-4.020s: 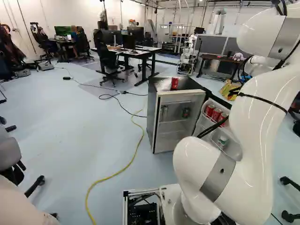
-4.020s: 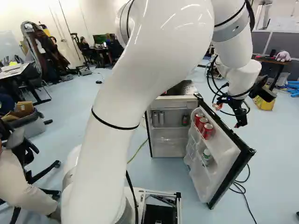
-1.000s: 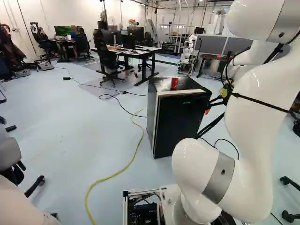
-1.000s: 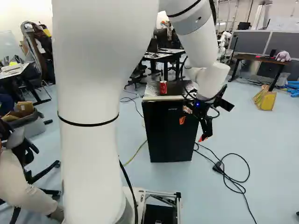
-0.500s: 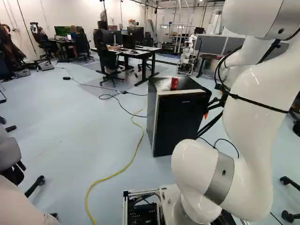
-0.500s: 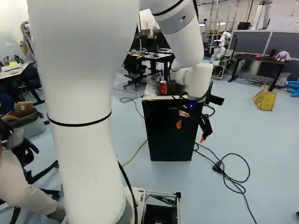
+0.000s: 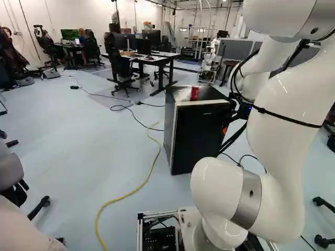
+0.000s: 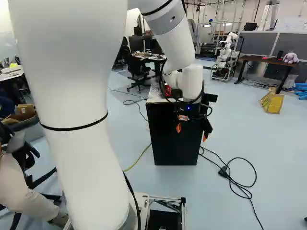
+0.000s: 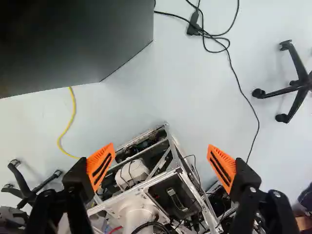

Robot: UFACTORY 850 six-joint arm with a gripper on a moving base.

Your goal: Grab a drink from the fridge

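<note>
We see the fridge (image 7: 201,138) standing upright, its long axis vertical, with its closed black door facing our base. The red can (image 7: 194,93) stands upright on top, its round wall glossy against the shiny, mottled lid, near the pale strip edging the front. Our gripper (image 8: 192,132) is in front of the door, pointing down, its fingers well apart with nothing between them. The left base view gives us the fridge's smooth grey side, while the right base view partly hides the can behind our arm. Only the wrist view looks down on both flat, slotted orange pads (image 9: 101,165) and, beneath them, the base's open metal frame (image 9: 170,173). The smooth yellow cable (image 7: 128,194) curves across the pale floor (image 7: 78,157) in all three.
</note>
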